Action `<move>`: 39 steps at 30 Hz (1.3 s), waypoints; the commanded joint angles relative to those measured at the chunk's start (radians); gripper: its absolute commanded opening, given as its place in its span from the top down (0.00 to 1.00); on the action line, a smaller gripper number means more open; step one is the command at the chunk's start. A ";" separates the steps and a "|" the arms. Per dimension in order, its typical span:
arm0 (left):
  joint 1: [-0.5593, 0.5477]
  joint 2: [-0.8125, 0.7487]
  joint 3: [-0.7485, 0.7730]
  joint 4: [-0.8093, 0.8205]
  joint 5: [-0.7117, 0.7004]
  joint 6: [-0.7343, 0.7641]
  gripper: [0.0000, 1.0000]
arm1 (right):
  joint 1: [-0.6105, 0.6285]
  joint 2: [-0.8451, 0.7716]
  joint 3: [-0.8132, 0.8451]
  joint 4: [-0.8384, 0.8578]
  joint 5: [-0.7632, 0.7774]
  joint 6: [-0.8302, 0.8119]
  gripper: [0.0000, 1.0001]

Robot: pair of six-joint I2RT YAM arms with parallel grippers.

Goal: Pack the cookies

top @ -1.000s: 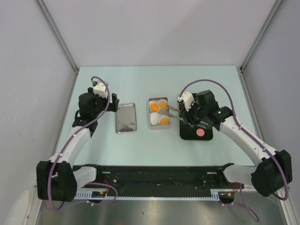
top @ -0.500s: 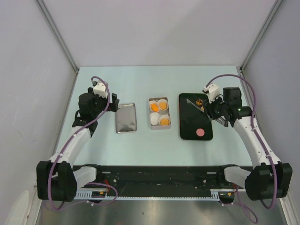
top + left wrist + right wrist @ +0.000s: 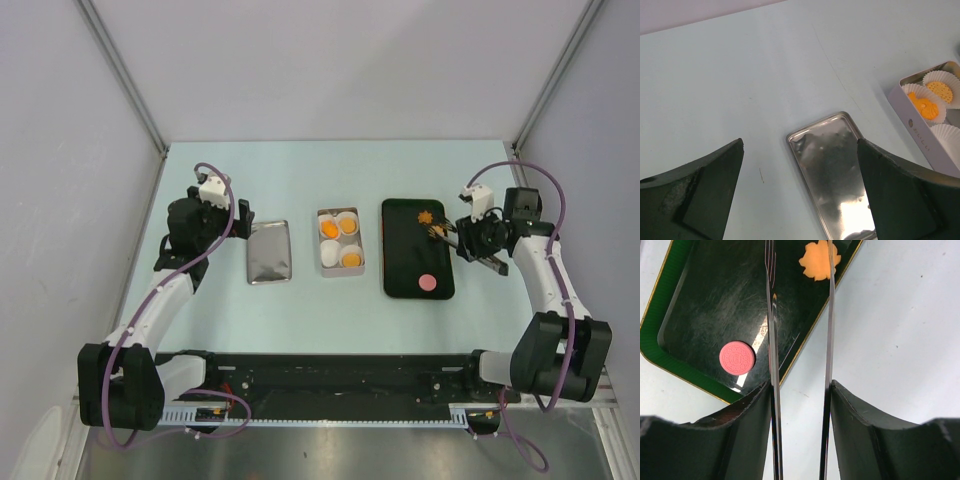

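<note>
An orange flower-shaped cookie (image 3: 427, 216) and a pink round cookie (image 3: 428, 283) lie on a black tray (image 3: 400, 260). My right gripper (image 3: 462, 232) sits at the tray's right edge, shut on metal tongs (image 3: 772, 340). The tongs' arms are spread; the right arm crosses the flower cookie (image 3: 818, 261), and the pink cookie (image 3: 737, 358) lies to their left. A white box (image 3: 341, 270) holds paper cups with three orange cookies (image 3: 329, 228). My left gripper (image 3: 238, 224) is open and empty beside a silver lid (image 3: 269, 251).
In the left wrist view the silver lid (image 3: 837, 170) lies between my open fingers (image 3: 705, 190), with the box (image 3: 920, 142) and two orange cookies (image 3: 925, 106) at the right. Grey walls close in the table on three sides.
My right arm has swung right with the tongs, from the box to the tray's right edge. The orange flower cookie now shows on the tray. The left arm has not moved.
</note>
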 commanded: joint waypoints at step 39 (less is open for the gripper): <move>-0.007 0.003 -0.007 0.041 0.013 0.021 0.00 | -0.052 0.108 0.005 0.082 0.001 -0.058 0.48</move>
